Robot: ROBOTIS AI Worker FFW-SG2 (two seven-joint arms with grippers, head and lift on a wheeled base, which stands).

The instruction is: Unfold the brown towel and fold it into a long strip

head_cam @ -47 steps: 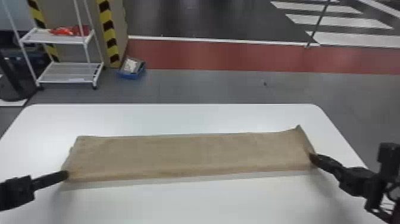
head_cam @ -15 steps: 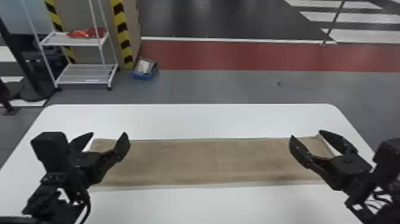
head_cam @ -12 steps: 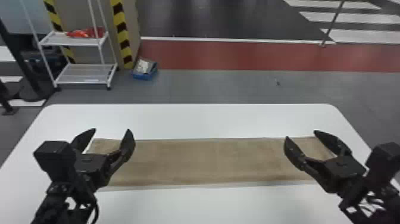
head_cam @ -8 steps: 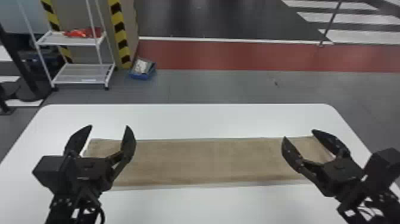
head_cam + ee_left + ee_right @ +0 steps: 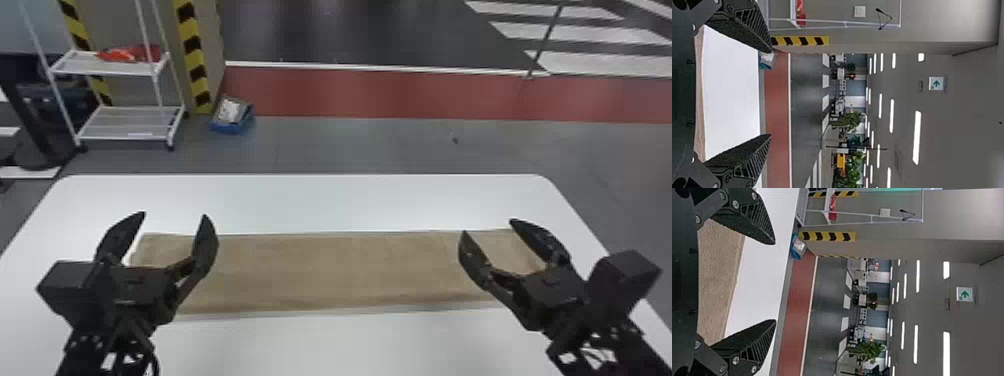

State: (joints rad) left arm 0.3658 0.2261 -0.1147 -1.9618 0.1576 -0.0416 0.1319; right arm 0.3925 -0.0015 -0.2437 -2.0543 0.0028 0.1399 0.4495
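White rack (image 5: 115, 122), blue box (image 5: 227, 126) beyond table (image 5: 340, 200), left hand (image 5: 174, 215), right hand (image 5: 488, 226), both spread, partly hiding towel (image 5: 330, 270)

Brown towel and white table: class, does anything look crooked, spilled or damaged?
Nothing stands out. The brown towel lies in a long, flat strip on the white table, with no spill or tear in sight. The left gripper and right gripper partly hide its ends.

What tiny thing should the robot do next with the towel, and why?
I'd say it should draw the left tool and right tool back and leave the brown towel alone. The towel looks like a flat, long strip on the white table, and both tools are open and empty.
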